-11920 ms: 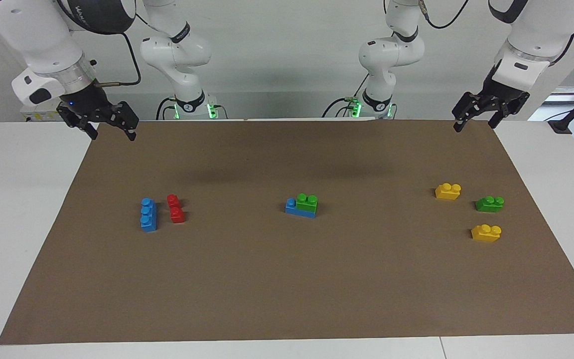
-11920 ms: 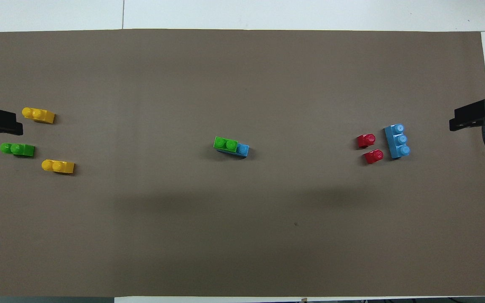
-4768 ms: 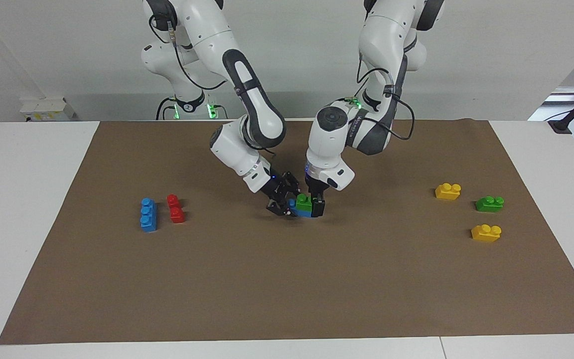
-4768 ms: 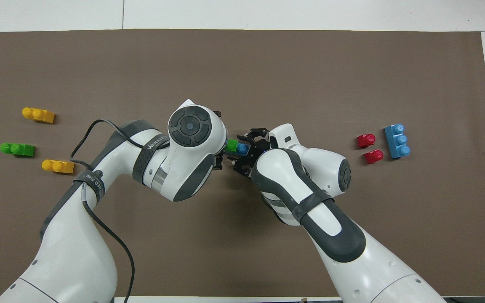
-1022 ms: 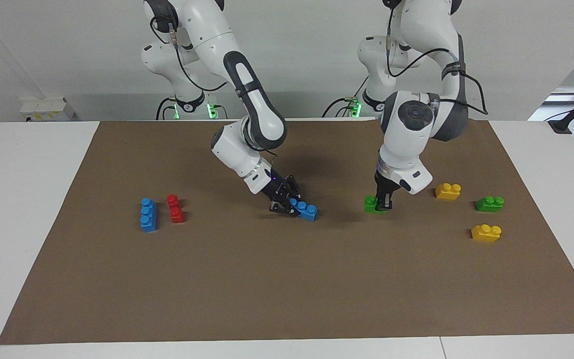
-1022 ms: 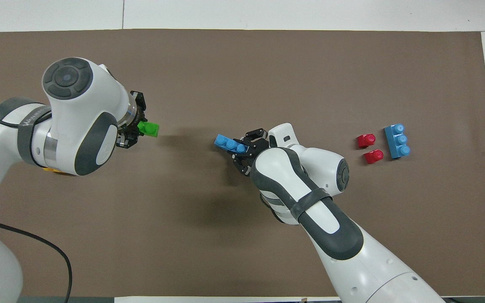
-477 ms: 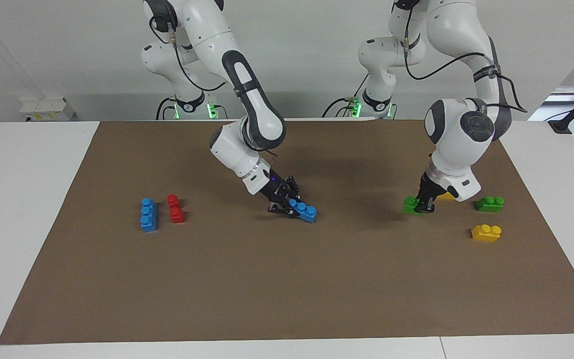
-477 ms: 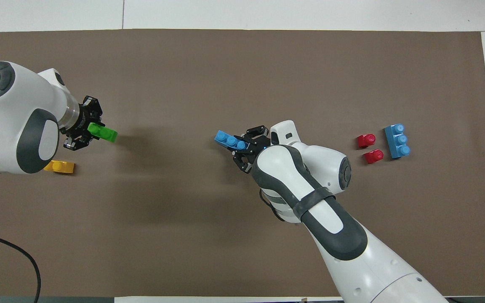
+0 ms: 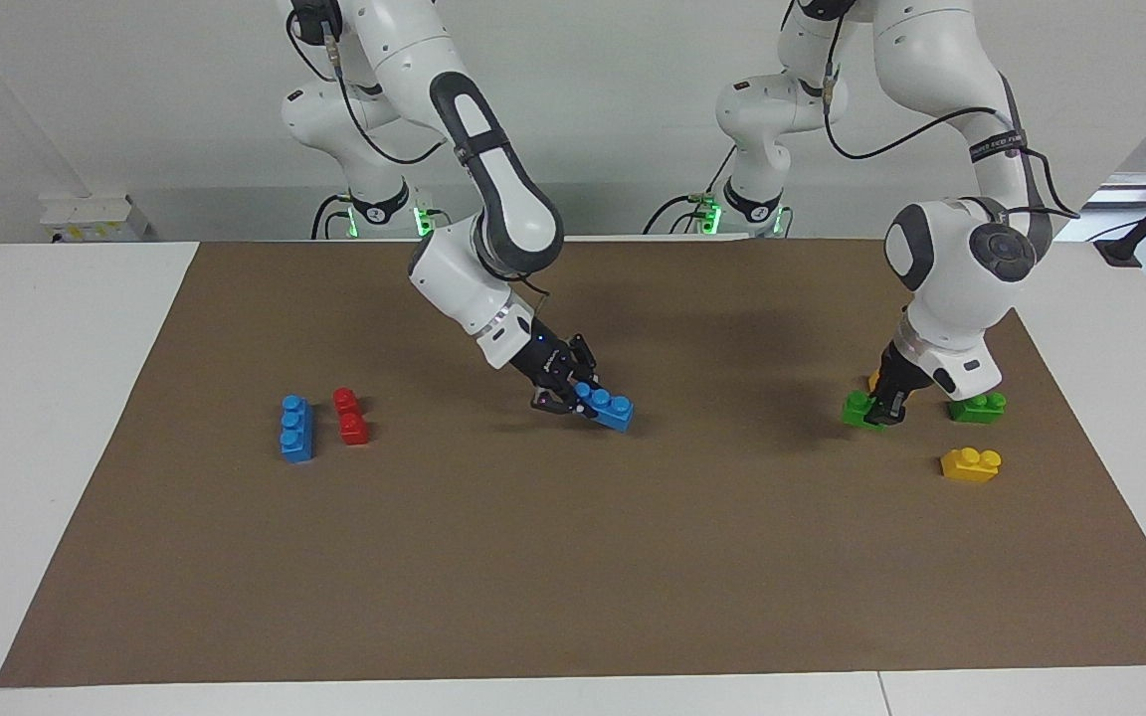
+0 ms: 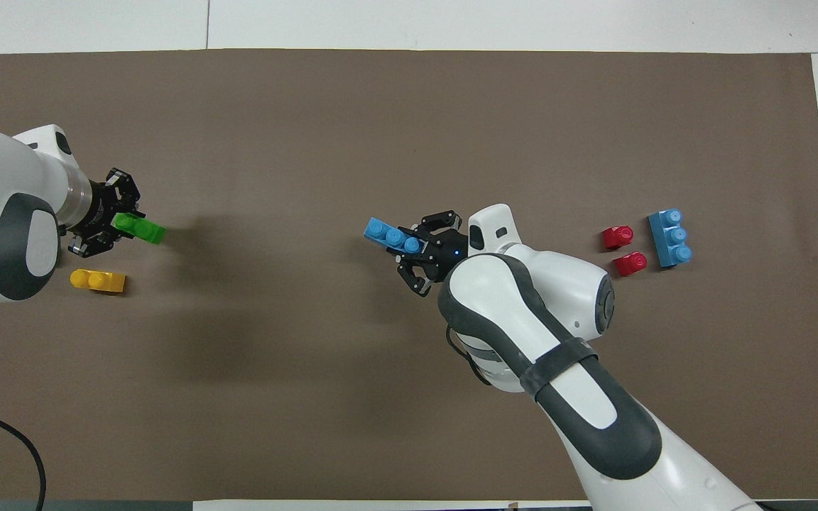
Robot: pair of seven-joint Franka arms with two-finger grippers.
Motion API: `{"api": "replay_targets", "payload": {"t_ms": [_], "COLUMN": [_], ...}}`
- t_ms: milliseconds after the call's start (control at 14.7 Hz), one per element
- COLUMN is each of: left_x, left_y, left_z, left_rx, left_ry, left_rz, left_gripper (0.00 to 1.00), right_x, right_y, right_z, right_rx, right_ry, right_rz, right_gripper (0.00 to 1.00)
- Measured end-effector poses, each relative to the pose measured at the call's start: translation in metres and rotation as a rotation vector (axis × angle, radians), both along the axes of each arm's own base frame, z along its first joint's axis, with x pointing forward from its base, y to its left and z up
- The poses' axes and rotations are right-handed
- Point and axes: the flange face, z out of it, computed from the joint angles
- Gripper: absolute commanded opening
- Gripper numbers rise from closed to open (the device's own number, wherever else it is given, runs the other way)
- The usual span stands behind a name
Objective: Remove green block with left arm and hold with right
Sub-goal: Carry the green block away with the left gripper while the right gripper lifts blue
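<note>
Facing view, right of frame: the left gripper (image 9: 879, 410) is clamped on the green block (image 9: 858, 409), low over the mat (image 9: 573, 557) near a second green brick (image 9: 978, 406) and a yellow brick (image 9: 970, 463). At frame centre, the right gripper (image 9: 565, 390) is clamped on one end of the blue brick (image 9: 608, 408), tilted above the mat.

green block (image 9: 859, 408): glossy plastic | mat (image 9: 573, 557): matt brown paper | arms: glossy white
</note>
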Motion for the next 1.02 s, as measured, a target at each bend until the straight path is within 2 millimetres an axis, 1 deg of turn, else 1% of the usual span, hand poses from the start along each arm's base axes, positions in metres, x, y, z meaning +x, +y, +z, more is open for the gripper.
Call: {"api": "replay_targets", "payload": {"t_ms": [136, 272, 409, 477, 613, 681, 885, 954, 1022], "left_x": [-0.001, 0.0, 0.003, 0.004, 0.005, 0.006, 0.008, 0.008, 0.008], "left_y": [0.0, -0.001, -0.001, -0.001, 0.0, 0.001, 0.01, 0.013, 0.018], "left_z": [-0.009, -0.02, -0.03, -0.034, -0.039, -0.039, -0.039, -0.04, -0.041], "left_rx": [-0.002, -0.005, -0.009, -0.01, -0.011, -0.012, -0.011, -0.01, -0.009], "left_ry": [-0.009, -0.016, -0.025, -0.028, -0.032, -0.038, -0.053, -0.055, -0.056], "left_rz": [-0.006, -0.008, -0.009, -0.01, -0.021, -0.024, -0.048, -0.061, -0.069], "left_gripper": [0.0, 0.0, 0.0, 0.0, 0.0, 0.0, 0.0, 0.0, 0.0], "right_x": [-0.017, -0.032, -0.04, -0.039, -0.03, -0.023, 0.005, 0.014, 0.021], "right_y": [-0.012, -0.022, -0.03, -0.034, -0.038, -0.038, -0.031, -0.03, -0.033], "right_z": [0.012, 0.019, 0.023, 0.024, 0.033, 0.041, 0.073, 0.08, 0.082], "right_rx": [0.001, 0.0, 0.001, 0.006, 0.021, 0.024, -0.044, -0.066, -0.078], "right_ry": [0.0, 0.003, 0.005, 0.005, -0.009, -0.017, -0.036, -0.032, -0.017], "right_rz": [0.0, 0.0, -0.002, -0.005, -0.016, -0.016, 0.015, 0.023, 0.033], "right_gripper": [0.21, 0.21, 0.21, 0.21, 0.21, 0.21, 0.21, 0.21, 0.21]}}
